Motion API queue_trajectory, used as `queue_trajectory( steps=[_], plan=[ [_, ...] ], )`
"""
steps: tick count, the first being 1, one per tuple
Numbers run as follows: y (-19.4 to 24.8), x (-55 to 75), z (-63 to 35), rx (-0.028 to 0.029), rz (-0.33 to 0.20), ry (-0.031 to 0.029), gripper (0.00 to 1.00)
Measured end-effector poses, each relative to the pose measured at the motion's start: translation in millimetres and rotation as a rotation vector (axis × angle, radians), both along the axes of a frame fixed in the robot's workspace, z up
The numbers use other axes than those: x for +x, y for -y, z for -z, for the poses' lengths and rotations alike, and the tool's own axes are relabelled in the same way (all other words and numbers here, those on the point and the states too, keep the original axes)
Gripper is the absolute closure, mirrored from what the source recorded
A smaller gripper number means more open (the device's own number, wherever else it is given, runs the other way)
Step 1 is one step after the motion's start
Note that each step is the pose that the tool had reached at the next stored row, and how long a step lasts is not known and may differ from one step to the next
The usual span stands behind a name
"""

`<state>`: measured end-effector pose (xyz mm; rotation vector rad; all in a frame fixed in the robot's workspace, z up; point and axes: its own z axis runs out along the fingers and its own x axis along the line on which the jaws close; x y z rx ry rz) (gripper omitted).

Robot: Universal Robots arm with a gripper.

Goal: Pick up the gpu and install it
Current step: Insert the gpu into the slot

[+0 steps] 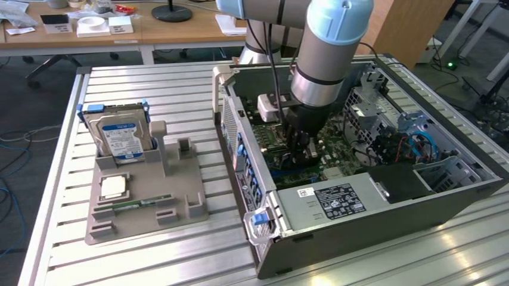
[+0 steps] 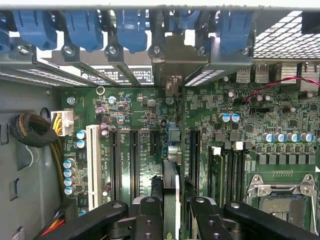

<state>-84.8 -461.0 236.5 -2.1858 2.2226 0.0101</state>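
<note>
The open computer case point(image 1: 358, 226) lies on its side on the slatted table, and my gripper point(image 1: 302, 152) reaches down into it over the motherboard point(image 2: 135, 120). In the wrist view my gripper point(image 2: 172, 217) is shut on the gpu point(image 2: 170, 192), seen edge-on as a thin card between the two black fingers point(image 2: 149, 217). The card stands upright over the board, in line with the black expansion slots point(image 2: 134, 160). Its silver bracket point(image 2: 172, 65) lies at the rear slot openings under the blue latches point(image 2: 132, 27). Whether its edge sits in a slot I cannot tell.
A grey fixture tray point(image 1: 179, 196) on the table at the exterior view's left holds a hard drive point(image 1: 119, 137), a memory stick point(image 1: 135, 204) and a small square chip point(image 1: 114, 186). Inside the case are the power supply point(image 1: 334, 202), a sleeved cable bundle point(image 2: 30, 130) and the CPU socket point(image 2: 280, 200).
</note>
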Motion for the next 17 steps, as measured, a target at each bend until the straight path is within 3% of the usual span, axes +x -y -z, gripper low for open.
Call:
queue_trajectory(
  steps=[17],
  plan=[
    [0.0, 0.0, 2.3, 0.0003, 0.000, 0.0001, 0.74]
  ],
)
